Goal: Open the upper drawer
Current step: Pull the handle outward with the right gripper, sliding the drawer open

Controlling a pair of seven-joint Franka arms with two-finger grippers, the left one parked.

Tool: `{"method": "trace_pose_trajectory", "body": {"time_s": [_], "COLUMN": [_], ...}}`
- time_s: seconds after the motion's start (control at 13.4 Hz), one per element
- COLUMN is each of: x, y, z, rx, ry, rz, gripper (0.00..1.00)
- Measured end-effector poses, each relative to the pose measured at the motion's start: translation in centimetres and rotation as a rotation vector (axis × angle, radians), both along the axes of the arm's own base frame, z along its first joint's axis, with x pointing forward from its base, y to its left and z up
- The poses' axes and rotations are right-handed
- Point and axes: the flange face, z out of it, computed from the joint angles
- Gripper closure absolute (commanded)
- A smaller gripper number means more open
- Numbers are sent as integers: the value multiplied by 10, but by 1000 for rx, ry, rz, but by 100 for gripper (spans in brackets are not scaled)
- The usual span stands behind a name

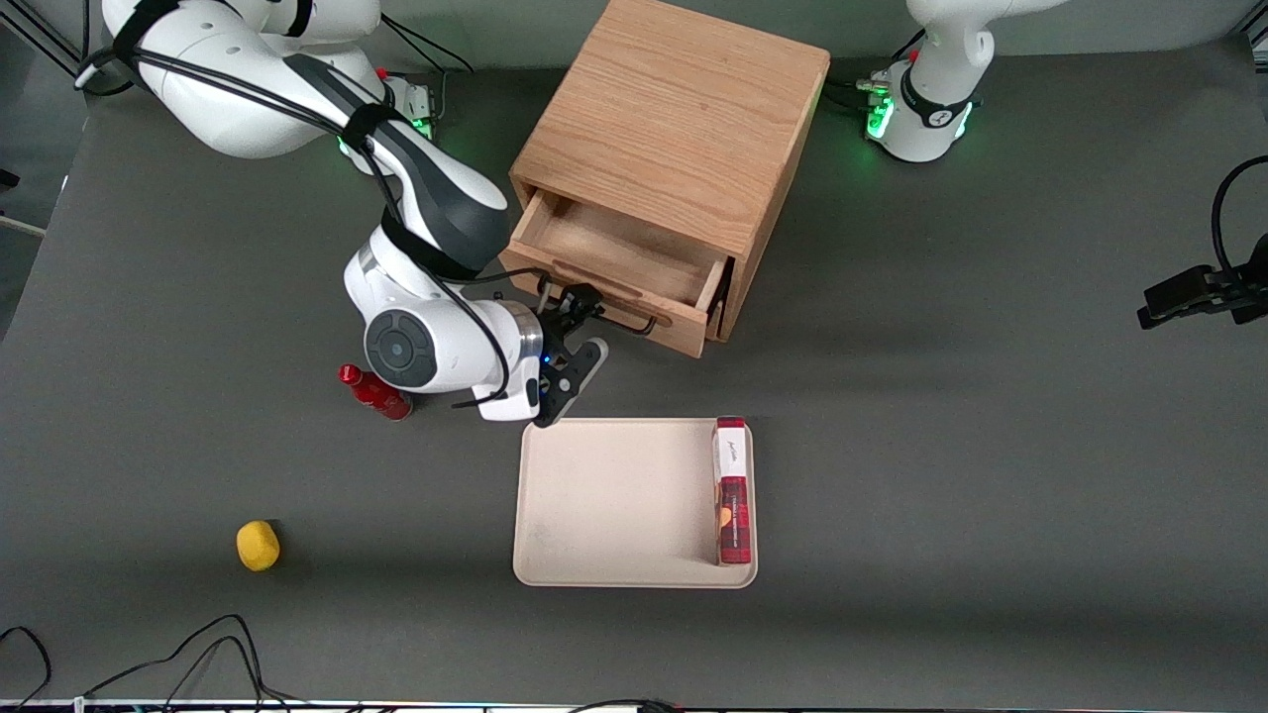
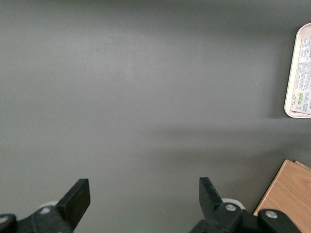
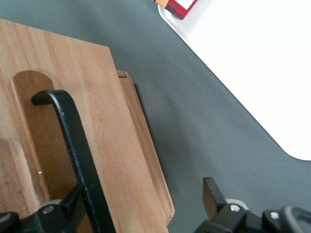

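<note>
You're seeing the gripper [image 1: 573, 349] standing open in front of the upper drawer [image 1: 619, 259] – 1 finger [image 3: 63, 213] touching its handle [image 3: 73, 145] – likely about to pull it further, since it's only partly out.

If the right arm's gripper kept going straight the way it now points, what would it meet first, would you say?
Probably the upper drawer: the gripper points at its front panel, jaws open, one finger already beside the black handle. How far off the panel lies is hard to judge.
</note>
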Motion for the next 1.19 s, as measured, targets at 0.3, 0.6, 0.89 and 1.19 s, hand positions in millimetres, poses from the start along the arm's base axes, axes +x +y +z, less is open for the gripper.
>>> {"method": "trace_pose_trajectory", "body": {"time_s": [0.3,0.6,0.89,1.19], "x": [38,65,82,98], "y": [-33,-56,-66,-76], "z": [6,8,5,12], "rx": [6,21,44,65], "ry": [-5,-29,-47,-76], "rz": [-10,-45,-63,-92], "gripper": [0,0,0,0]}}
